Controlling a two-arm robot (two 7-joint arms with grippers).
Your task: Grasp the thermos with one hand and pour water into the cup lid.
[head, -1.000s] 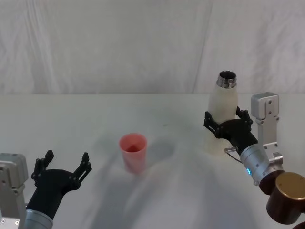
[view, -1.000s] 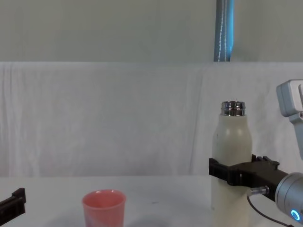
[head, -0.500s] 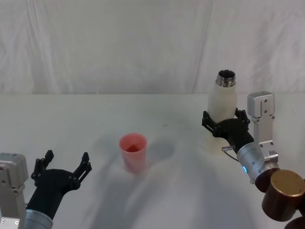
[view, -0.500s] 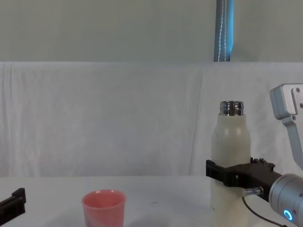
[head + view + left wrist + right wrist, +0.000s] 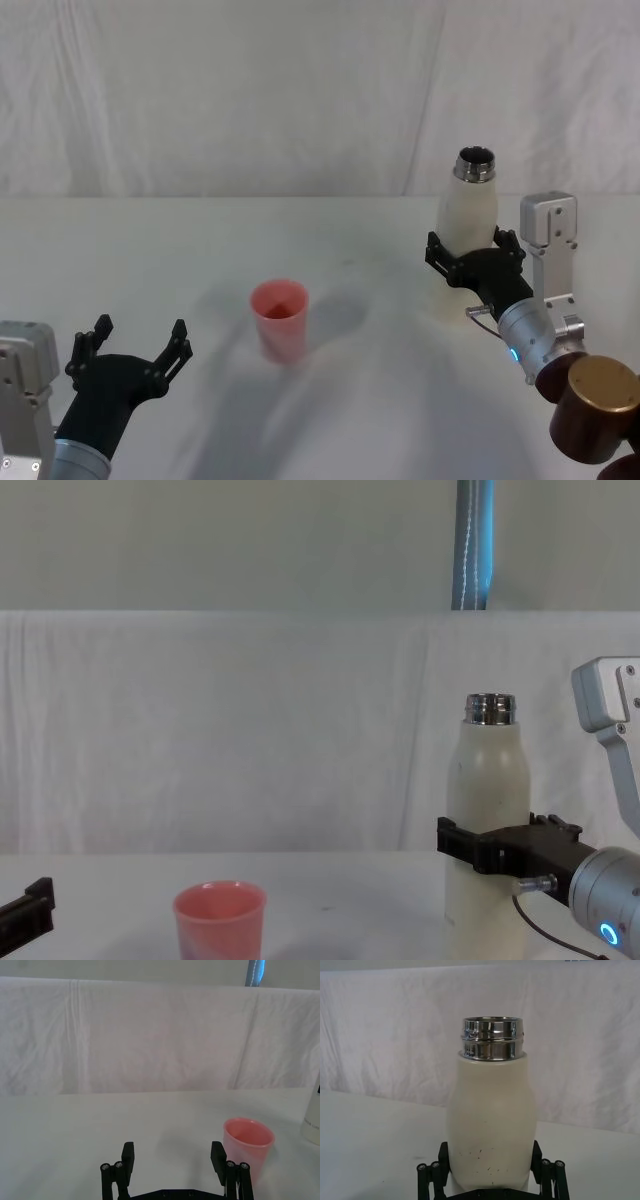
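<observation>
There is one thermos point(image 5: 467, 238) and one cup lid point(image 5: 279, 318), and both stand up straight on the white bench point(image 5: 200, 250). The thermos is tall and cream-white with a shiny steel neck and an open top. It stands on the right side of the bench. The right gripper point(image 5: 470, 257) reaches in from the side, and its black jaws sit one on each side of the thermos, a bit below the middle, pressed against its body. In the right wrist view the thermos point(image 5: 491, 1125) stands right between the two jaws. The cup lid is small and pink, with its open mouth up, near the middle of the bench and well apart from the thermos. The left gripper point(image 5: 131, 348) hangs low at the near left, with its jaws spread wide and nothing in them. The cup lid point(image 5: 247, 1146) sits just beyond one of those open jaws, not between them.
</observation>
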